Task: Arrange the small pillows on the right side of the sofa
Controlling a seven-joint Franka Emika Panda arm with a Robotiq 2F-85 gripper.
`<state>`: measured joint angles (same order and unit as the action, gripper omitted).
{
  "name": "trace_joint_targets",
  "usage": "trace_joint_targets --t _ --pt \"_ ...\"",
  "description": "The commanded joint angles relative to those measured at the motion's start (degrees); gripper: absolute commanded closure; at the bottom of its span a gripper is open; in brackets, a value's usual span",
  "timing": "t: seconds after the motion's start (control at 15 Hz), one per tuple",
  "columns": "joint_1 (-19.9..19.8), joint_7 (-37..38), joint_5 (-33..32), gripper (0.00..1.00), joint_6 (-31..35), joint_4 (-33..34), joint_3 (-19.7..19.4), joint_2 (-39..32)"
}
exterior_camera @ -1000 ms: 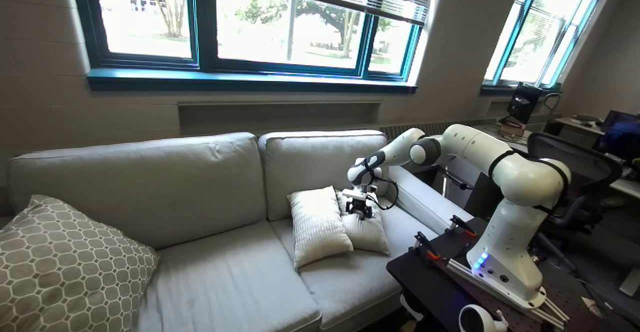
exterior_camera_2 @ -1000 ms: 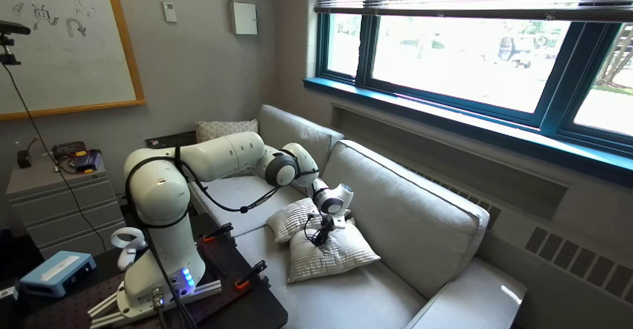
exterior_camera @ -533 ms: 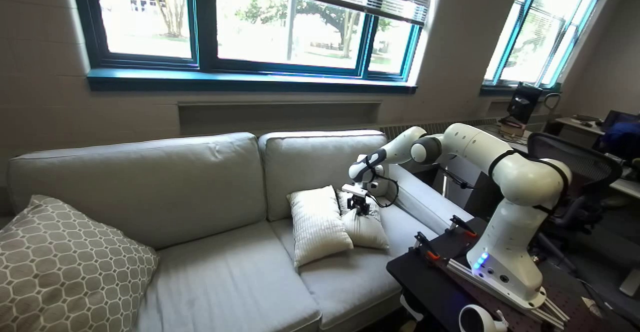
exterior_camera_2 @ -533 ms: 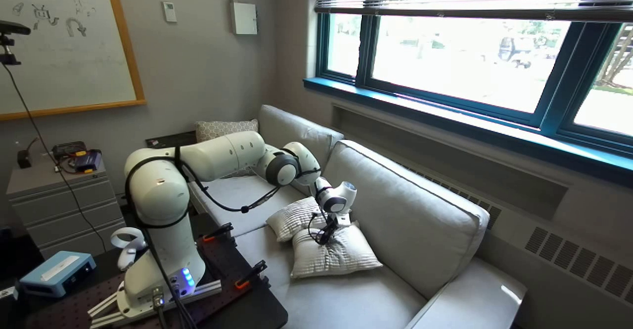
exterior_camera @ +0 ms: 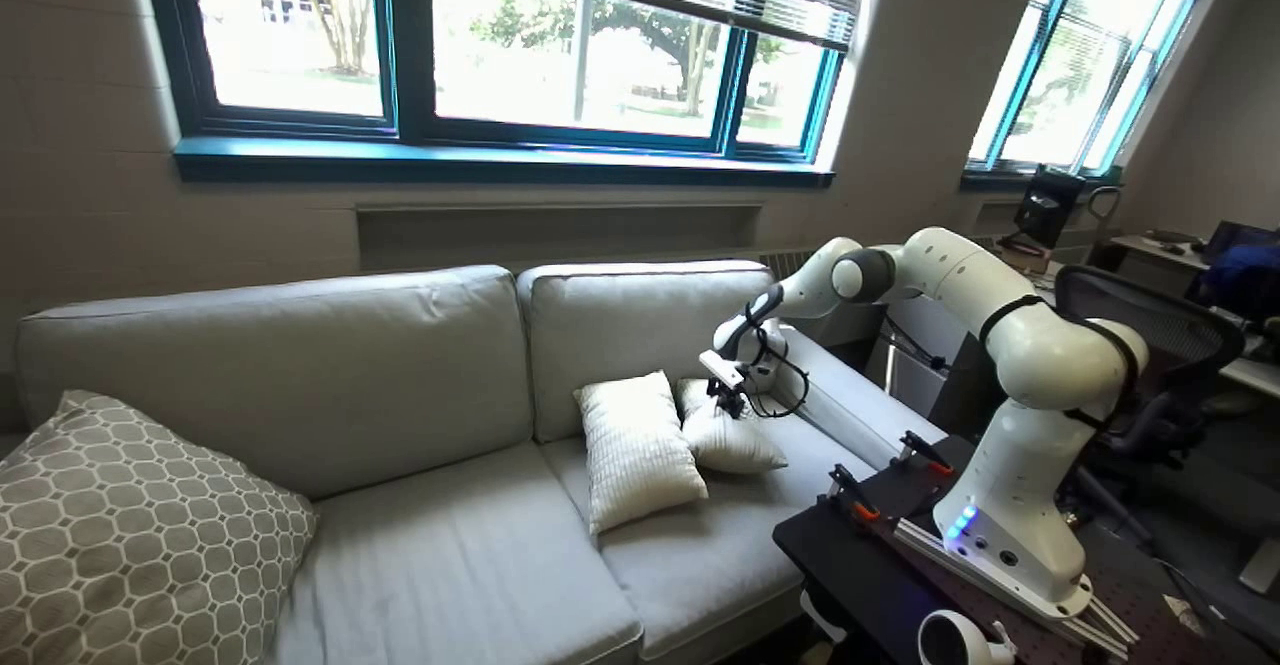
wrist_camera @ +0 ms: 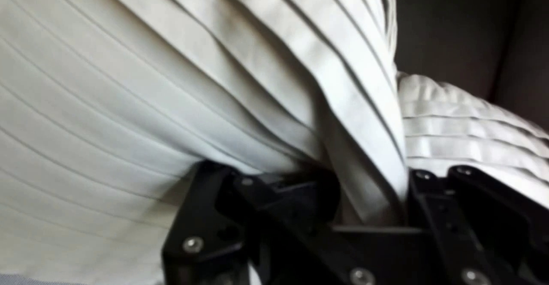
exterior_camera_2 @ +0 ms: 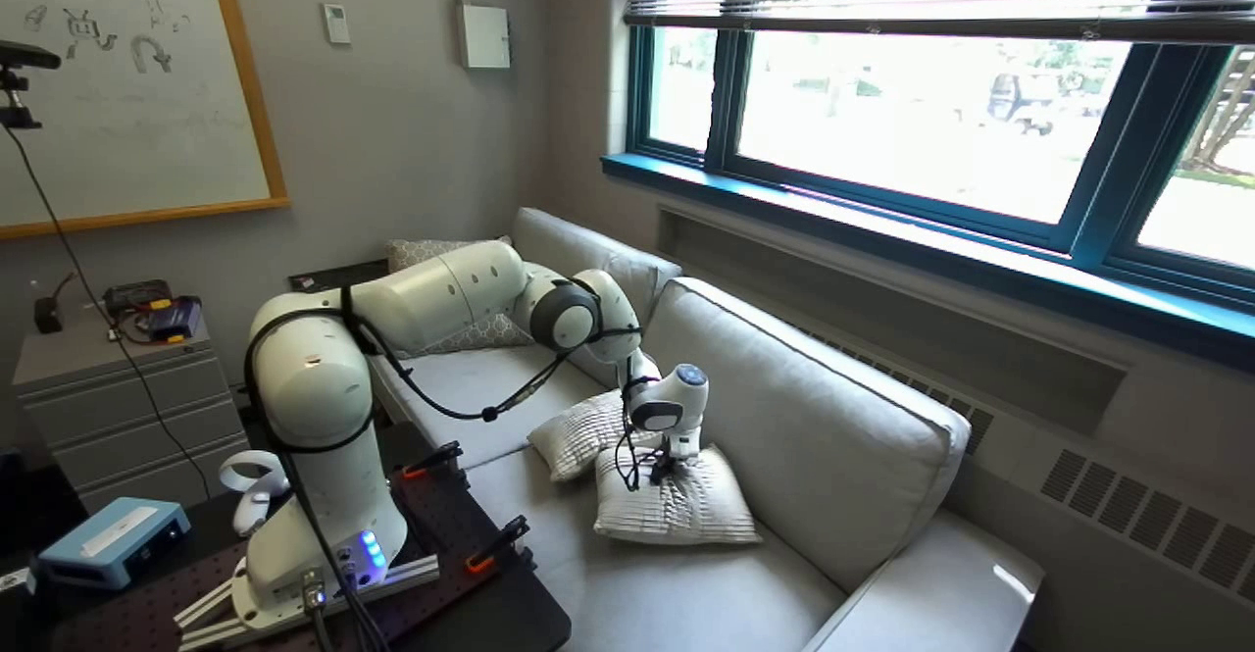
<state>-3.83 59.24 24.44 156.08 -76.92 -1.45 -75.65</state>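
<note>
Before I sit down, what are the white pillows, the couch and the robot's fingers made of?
The white pillows look like soft, matt cloth: their pleats bend, and one bunches where pinched. The couch seems to be fabric too, dull and pale, with wrinkles and seams. The fingers look hard, black and smooth with shiny screws, perhaps metal, possibly plastic.

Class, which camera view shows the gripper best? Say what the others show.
The wrist view: it shows the black gripper close up, a fold of white pillow between its fingers. Both exterior views show it only small and dark on that pillow, its grip hard to make out.
</note>
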Motion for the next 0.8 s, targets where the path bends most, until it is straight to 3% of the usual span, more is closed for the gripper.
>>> trace_joint_targets --t 0.0,0.27,0.47,0.53,0.6,0.73 --pt "-1.9 -0.9 7.6 1.0 13.2 -14.4 3.4 9.0" --pt "-5.7 -2.5 16.1 1.0 31.8 -26.3 11.8 14.6" --pt "-14.1 -0.7 17.5 1.0 47.7 -35.6 22.8 17.4" --pt "-9.4 5.8 17.9 1.0 42.0 -32.7 16.8 19.5" --pt "-11.8 8.3 16.9 1.0 43.8 -36.0 18.7 20.9" --pt "-13.9 13.2 16.9 1.0 42.9 -38.4 19.1 24.1"
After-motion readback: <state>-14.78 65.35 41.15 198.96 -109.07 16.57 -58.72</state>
